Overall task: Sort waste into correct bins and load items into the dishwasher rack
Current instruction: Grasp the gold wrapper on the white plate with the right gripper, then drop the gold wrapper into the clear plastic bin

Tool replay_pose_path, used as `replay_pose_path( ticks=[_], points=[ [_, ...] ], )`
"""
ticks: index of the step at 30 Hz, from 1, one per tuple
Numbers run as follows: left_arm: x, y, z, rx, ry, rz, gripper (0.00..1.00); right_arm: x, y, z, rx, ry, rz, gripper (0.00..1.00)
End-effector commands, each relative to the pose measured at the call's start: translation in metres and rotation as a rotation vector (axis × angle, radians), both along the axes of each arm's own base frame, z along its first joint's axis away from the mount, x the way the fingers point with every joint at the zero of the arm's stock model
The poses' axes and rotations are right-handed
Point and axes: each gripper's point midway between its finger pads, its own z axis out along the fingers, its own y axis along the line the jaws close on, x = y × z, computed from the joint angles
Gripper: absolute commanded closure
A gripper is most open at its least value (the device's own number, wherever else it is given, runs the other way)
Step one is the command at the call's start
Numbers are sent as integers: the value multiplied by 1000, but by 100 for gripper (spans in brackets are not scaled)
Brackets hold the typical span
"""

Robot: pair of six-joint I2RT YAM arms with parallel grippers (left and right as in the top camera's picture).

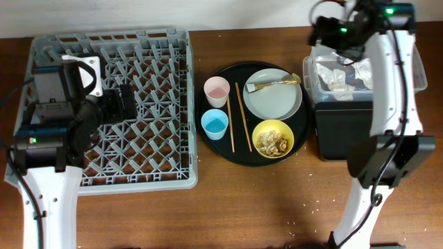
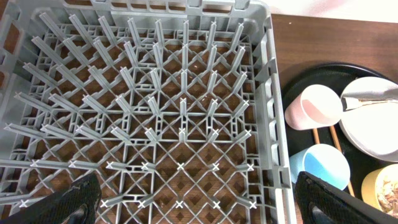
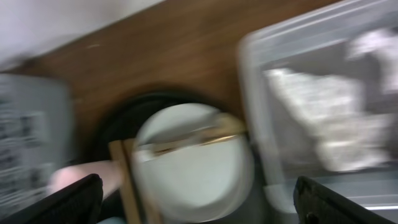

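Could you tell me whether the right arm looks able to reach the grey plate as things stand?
Probably yes: the right gripper hangs open above the clear tub, next to the grey plate, and nothing stands between them. Only a brownish scrap lies across the plate's far side.

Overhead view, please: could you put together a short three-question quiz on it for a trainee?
1. True or false: the pink cup and the light blue cup both stand on the round black tray.
2. Which one holds the crumbly food leftovers? A) pink cup B) yellow bowl C) light blue cup
3. Fill in: the crumpled white napkins lie in the ____.

Key: 1 true; 2 B; 3 clear tub.
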Motion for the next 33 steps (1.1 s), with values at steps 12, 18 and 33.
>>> replay_pose_path(
  ticks=[12,18,33],
  points=[
    [1,0,8,4,-19,-12,1,-13,79,-128,-37,199,-487,15],
    [1,0,8,4,-19,-12,1,-1,81,-175,4,137,-499,20],
    [1,0,8,4,-19,-12,1,8,85,-205,-43,58,-323,96]
  ],
)
